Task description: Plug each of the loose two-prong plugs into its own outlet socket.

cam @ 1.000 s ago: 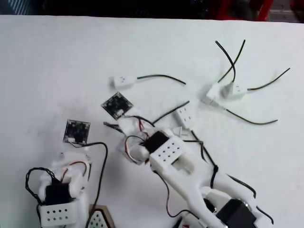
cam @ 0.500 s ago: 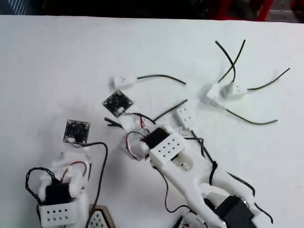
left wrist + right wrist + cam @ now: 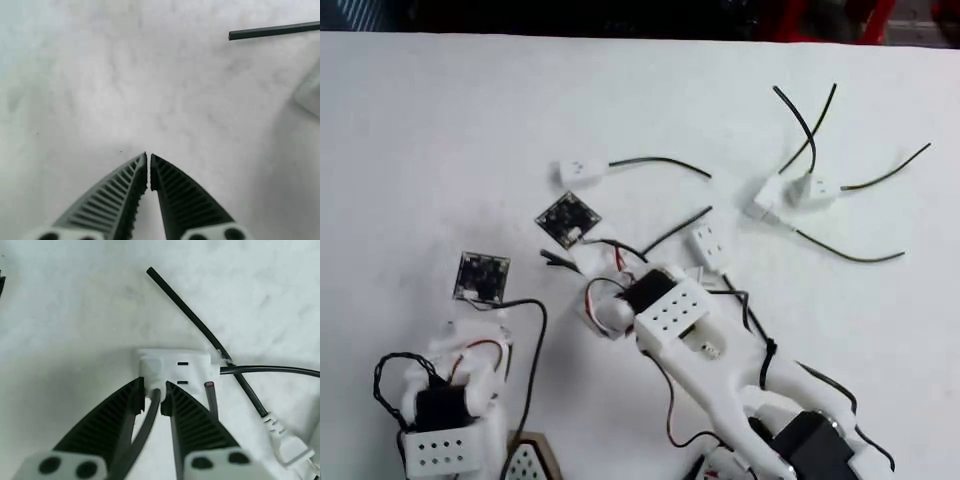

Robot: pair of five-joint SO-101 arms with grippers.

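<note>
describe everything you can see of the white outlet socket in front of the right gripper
The white outlet socket is a small rectangular block, plastic by the look, lying flat on the white table. It has two narrow dark slots on its upward face. A black cord leaves the end away from the right gripper. At the other end a white plug sits against it, held by that gripper. A second black wire passes the cord end; contact is unclear.

Left claw (image 3: pixel 148 160) closed (right claw (image 3: pixel 155 389) clamped)
</note>
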